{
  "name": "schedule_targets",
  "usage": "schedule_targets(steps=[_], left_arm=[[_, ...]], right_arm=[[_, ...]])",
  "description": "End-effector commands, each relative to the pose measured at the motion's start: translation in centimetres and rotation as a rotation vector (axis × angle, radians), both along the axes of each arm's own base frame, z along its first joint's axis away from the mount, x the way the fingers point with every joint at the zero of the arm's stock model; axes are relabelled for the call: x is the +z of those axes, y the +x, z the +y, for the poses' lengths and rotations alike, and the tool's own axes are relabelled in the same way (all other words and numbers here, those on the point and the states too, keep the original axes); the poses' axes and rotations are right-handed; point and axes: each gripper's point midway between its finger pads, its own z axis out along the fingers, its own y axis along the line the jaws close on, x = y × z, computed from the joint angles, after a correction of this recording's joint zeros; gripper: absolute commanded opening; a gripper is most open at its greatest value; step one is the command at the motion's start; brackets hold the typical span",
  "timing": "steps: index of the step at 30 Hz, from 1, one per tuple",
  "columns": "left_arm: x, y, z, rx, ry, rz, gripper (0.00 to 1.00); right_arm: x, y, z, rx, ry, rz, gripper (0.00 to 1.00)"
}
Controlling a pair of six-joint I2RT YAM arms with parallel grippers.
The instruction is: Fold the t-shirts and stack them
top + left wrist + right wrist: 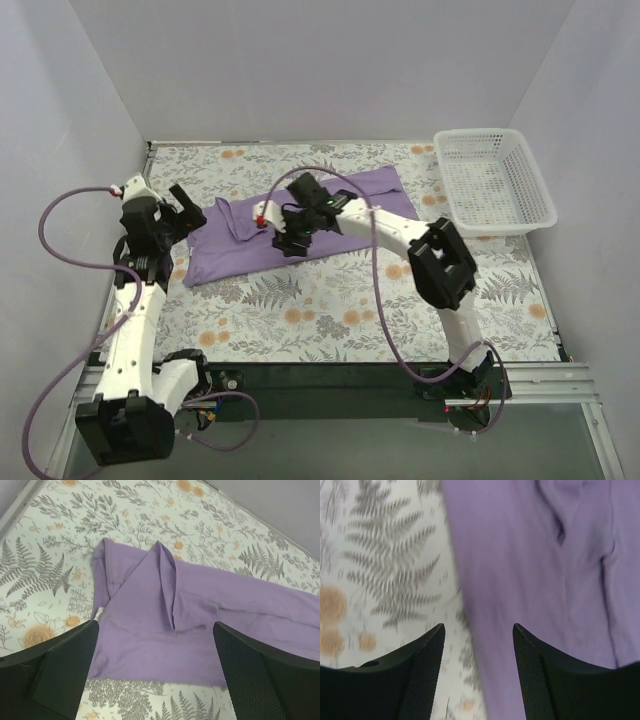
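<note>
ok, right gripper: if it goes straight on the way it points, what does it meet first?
The lavender t-shirt, close to its edge. In the wrist view the right gripper has its open jaws straddling that edge, so one finger may land on the floral table cover instead. Depth is unclear.

The t-shirt [150, 615] is soft cloth, matt, with a few creases. The table [330, 310] looks smooth, with printed flowers on it. The basket [470, 134] is white plastic net. The right gripper [479, 626] has black matt fingers [540, 680] with tiny bumps.
</note>
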Motion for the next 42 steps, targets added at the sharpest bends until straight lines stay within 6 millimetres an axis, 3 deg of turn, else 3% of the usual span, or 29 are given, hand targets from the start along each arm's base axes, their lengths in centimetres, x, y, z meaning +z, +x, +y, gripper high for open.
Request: schedule_targets(steps=[1, 2, 3, 4, 7, 9, 13, 18, 24, 27, 30, 31, 32, 42], left_arm=[[-2.0, -1.9, -0.8, -0.036, 0.005, -0.019, 0.98], [-3.2, -2.7, -0.3, -0.012, 0.023, -0.001, 0.98], [-2.6, -3.4, -0.1, -0.001, 0.033, -0.031, 0.98], [-2.9, -3.8, 0.0, 0.011, 0.037, -0.033, 0.98], [-3.5, -5.2, 0.4, 0.051, 0.03, -0.063, 0.98], [-2.4, -5.5, 1.0, 0.089, 0.046, -0.09, 0.98], [-2.5, -5.6, 1.0, 0.099, 0.049, -0.085, 0.98], [-2.4, -5.7, 0.9, 0.109, 0.052, -0.09, 0.98], [-2.4, -5.7, 0.7, 0.102, 0.05, -0.091, 0.98], [-2.6, -5.7, 0.7, 0.1, 0.05, -0.083, 0.98], [-2.6, -5.7, 0.6, 0.099, 0.048, -0.084, 0.98], [-2.6, -5.7, 0.6, 0.099, 0.048, -0.082, 0.98], [-2.6, -5.7, 0.6, 0.099, 0.048, -0.082, 0.97], [-2.8, -5.6, 0.4, 0.088, 0.044, -0.075, 0.97]], right_arm=[[2.2, 2.9, 7.2, -0.179, 0.047, -0.082, 0.63], [2.3, 2.2, 9.1, -0.219, 0.062, -0.044, 0.63], [4.7, 3.1, 11.2, -0.239, 0.124, -0.071, 0.63], [2.9, 3.3, 12.2, -0.261, 0.109, -0.052, 0.64], [2.6, 3.8, 15.0, -0.306, 0.149, -0.032, 0.64], [2.2, 3.9, 16.0, -0.32, 0.163, -0.047, 0.64], [0.2, 4.9, 16.8, -0.366, 0.157, -0.071, 0.64], [0.1, 6.3, 17.9, -0.415, 0.192, -0.128, 0.62], [-1.6, 7.6, 17.9, -0.477, 0.177, -0.183, 0.57], [-1.6, 8.1, 17.8, -0.495, 0.172, -0.203, 0.48], [-0.2, 8.9, 17.4, -0.523, 0.185, -0.236, 0.22], [0.7, 9.2, 17.2, -0.532, 0.195, -0.247, 0.06], [1.1, 9.7, 16.8, -0.545, 0.198, -0.258, 0.01], [3.2, 15.3, 11.5, -0.698, 0.203, -0.297, 0.01]])
